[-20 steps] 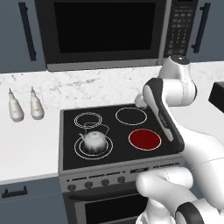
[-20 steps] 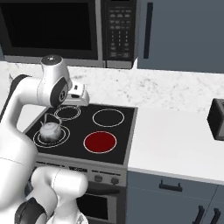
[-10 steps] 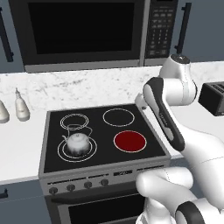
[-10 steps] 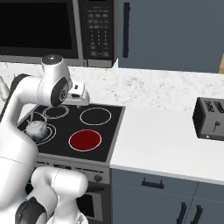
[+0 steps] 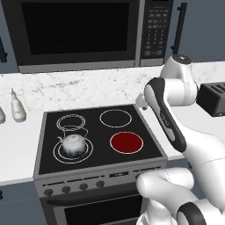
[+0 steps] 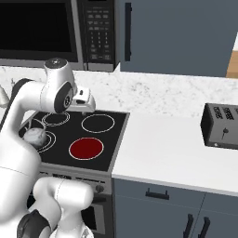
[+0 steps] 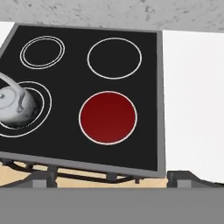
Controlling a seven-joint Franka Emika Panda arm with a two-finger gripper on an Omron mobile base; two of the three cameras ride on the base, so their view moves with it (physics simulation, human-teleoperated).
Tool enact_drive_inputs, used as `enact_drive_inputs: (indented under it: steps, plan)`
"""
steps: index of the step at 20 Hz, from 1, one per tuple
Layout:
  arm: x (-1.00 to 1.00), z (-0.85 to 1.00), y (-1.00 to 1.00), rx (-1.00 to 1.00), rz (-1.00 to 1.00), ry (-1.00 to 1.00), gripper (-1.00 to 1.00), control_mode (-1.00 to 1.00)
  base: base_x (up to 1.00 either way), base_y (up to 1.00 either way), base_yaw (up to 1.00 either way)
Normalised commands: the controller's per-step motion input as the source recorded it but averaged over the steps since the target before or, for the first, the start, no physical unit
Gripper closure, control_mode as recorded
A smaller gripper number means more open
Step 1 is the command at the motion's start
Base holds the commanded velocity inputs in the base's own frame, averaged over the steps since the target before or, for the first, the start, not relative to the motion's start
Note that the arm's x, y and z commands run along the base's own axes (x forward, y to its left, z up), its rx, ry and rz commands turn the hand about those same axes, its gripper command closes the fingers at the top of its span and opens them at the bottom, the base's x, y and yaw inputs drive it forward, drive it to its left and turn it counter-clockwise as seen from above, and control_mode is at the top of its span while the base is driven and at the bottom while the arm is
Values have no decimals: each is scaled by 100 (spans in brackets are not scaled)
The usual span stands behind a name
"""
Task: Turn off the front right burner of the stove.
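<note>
Front right burner (image 5: pixel 126 143) glows red near the stove (image 5: pixel 48 132) front edge; reach down to its front-panel knob. Gripper state: can't tell.

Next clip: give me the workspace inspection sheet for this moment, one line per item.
Surface: white counter beside the stove.
Job's things: front right burner glowing solid red; dark knobs along the grey front panel.
Clutter: kettle on the front left ring; toaster; two bottles at left.
Gripper: held high by the cooktop's front edge; jaw state cannot be told.
Cables: nothing seen.
Surroundings: microwave overhead, marbled backsplash, grey cabinets.
</note>
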Motion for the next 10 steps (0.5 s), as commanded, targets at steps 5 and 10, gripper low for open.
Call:
enact_drive_inputs:
  steps: [5, 10]
  plan:
    - [-20, 0, 5, -1, 0, 0, -100, -100, 0, 0, 0]
    - [-67, -22, 41, -9, 8, -1, -100, -100, 0, 0, 0]
